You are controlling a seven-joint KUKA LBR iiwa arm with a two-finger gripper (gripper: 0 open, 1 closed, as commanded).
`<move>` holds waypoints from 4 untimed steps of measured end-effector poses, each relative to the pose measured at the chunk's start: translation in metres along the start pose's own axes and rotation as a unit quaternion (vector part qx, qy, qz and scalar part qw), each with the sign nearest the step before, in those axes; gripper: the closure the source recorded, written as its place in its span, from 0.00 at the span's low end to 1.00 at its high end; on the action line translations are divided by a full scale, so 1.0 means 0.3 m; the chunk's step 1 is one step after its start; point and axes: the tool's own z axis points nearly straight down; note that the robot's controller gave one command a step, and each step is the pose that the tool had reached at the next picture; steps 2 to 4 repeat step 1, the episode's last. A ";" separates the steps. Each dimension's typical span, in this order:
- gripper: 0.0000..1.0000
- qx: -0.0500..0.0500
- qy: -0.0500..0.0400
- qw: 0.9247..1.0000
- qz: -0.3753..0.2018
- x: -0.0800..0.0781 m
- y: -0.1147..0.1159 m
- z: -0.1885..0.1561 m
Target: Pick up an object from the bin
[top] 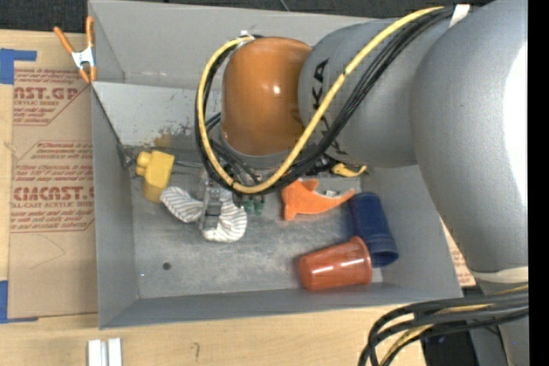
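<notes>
Overhead view of the grey metal bin [116,219]. The arm [446,99] enters from the bin's right side, and its orange wrist cover [266,103], looped by yellow and black cables [204,103], hangs over the middle of the floor. The gripper [216,203] is low, left of the bin's centre, right at the middle of a white-and-grey striped, bow-shaped piece of fabric [227,225] whose two lobes spread out to the left and toward the near edge. The wrist hides the tips, so it cannot be told how far the gripper is open or whether it has hold of the fabric. A yellow toy block [156,169] lies just beside the left lobe, close to the left wall. An orange plastic piece [309,200] lies right of the gripper. Toward the near right corner, a dark blue cup [373,227] and a red-orange cup [336,264] lie on their sides, close together.
</notes>
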 end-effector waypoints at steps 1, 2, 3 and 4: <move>1.00 0.000 -0.001 1.000 -0.006 -0.039 -0.038 -0.349; 1.00 0.000 -0.001 1.000 -0.006 -0.039 -0.038 -0.349; 1.00 0.000 -0.001 1.000 -0.006 -0.039 -0.038 -0.349; 1.00 0.000 -0.001 1.000 -0.006 -0.039 -0.038 -0.349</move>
